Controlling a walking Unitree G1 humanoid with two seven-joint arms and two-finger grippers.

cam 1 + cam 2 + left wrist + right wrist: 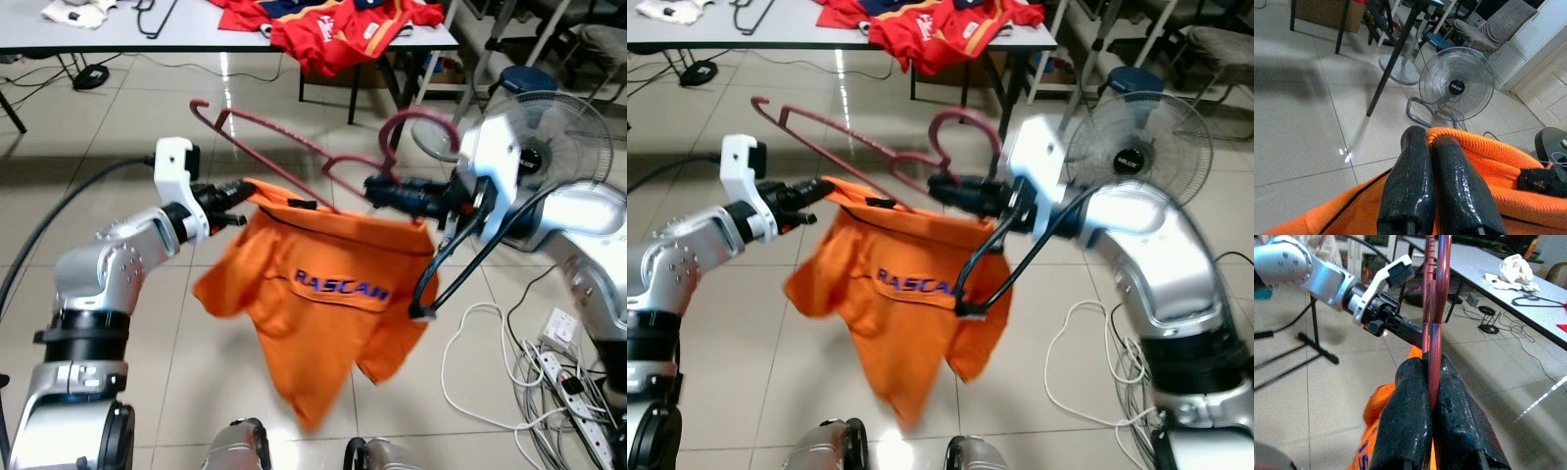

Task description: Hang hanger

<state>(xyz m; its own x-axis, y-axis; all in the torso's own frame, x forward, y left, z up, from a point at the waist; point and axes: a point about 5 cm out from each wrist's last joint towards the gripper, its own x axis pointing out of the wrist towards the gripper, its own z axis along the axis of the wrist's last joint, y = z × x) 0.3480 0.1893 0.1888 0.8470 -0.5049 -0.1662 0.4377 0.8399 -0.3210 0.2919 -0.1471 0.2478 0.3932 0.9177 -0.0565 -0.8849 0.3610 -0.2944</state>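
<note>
In the left part of the head view, the left gripper has its two black fingers pressed together on the collar edge of the orange knitted shirt with dark blue letters. The jaws are nearly fully closed, with only the thin cloth between them, and they hold one shoulder of the shirt up in the air above the light tiled floor.

In the middle of the frame, the dark red plastic hanger stands tilted: one long arm goes up toward the upper left, free of the shirt, and its hook curls in the upper right of the centre. The shirt hangs below it, mostly loose, and I cannot tell if the other hanger arm is already inside the neck.

On the right, the right gripper is closed tight around the hanger near the base of the hook; the wrist view shows the red bar squeezed between both pads. Behind this arm, a grey standing fan is near, and white cables lie on the floor at the lower right.

The risks, in my judgement: the hanger is thin and tilted, so it may turn in the grip when the arm moves. The shirt is held by a small piece of cloth only, so a pull between the two arms may make it slip out and fall. The free hanger arm points away from the fan.
</note>
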